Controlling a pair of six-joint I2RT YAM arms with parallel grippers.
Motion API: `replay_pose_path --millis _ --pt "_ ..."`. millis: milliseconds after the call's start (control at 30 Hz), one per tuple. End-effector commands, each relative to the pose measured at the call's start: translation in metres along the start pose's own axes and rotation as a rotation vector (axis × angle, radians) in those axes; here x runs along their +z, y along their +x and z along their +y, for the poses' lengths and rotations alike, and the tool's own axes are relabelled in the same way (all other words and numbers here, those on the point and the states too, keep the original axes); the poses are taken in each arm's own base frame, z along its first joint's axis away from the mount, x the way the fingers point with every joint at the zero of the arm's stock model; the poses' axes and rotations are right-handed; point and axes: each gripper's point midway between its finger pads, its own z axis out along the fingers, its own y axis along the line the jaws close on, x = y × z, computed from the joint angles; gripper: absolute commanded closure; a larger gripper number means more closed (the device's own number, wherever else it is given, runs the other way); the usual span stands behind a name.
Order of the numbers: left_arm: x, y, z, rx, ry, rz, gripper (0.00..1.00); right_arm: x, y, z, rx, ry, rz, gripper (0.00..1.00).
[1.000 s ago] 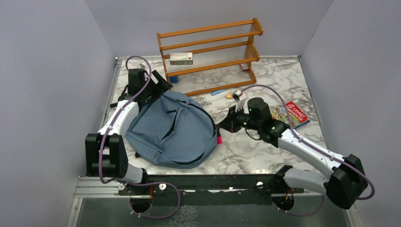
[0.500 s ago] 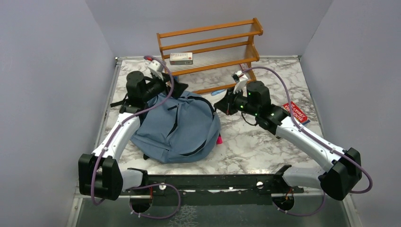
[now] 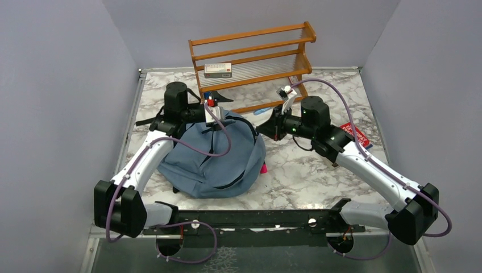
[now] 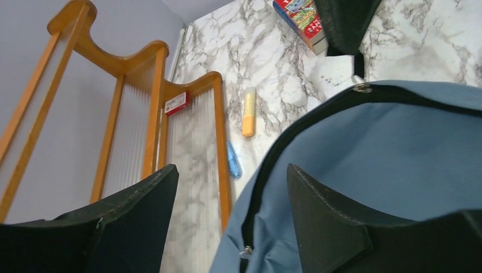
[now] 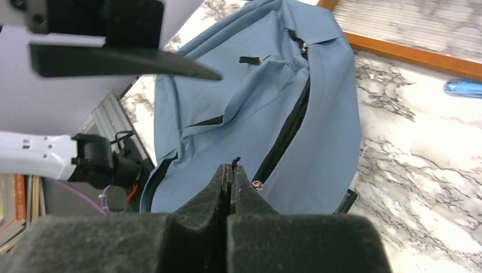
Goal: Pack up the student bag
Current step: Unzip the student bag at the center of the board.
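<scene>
Gently: hold left gripper (image 4: 231, 169), fingers apart, over the student bag (image 3: 211, 160) while right gripper (image 5: 232, 168), fingers together, works its zipper (image 5: 285, 132).

The student bag (image 3: 213, 153) lies on the tabletop (image 3: 318, 176), left of centre, in front of the rack (image 3: 253, 62) that stands at the back. A box (image 3: 217, 70) sits on the rack's middle shelf. My left fingers (image 3: 221, 101) hang over the bag's back edge. My right fingers (image 5: 230, 170) are at its right rear side. A pen (image 3: 261, 111) lies between the bag and the rack. A book (image 3: 355, 133) lies to the right, partly under my right arm.
</scene>
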Motion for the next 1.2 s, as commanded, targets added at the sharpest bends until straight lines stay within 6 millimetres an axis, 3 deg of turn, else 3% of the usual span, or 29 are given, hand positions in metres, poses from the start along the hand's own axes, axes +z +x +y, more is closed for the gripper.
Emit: replay_pose_path --millis 0,133,433,900,1167 --pt "0.011 -0.006 -0.004 0.09 0.125 -0.045 0.32 -0.014 -0.01 0.03 -0.089 -0.145 -0.028 0.99" --pt "0.03 -0.012 -0.021 0.091 0.211 -0.082 0.4 -0.017 -0.013 0.03 -0.107 -0.131 -0.024 0.99" --pt "0.049 0.009 -0.059 0.081 0.332 0.01 0.4 -0.017 -0.018 0.02 -0.099 -0.065 -0.046 0.99" --pt "0.067 0.028 -0.064 0.103 0.361 0.1 0.32 -0.013 -0.01 0.024 -0.097 -0.11 -0.021 0.99" --pt "0.067 0.035 -0.065 0.109 0.352 0.145 0.43 -0.015 -0.008 0.019 -0.092 -0.081 -0.029 0.99"
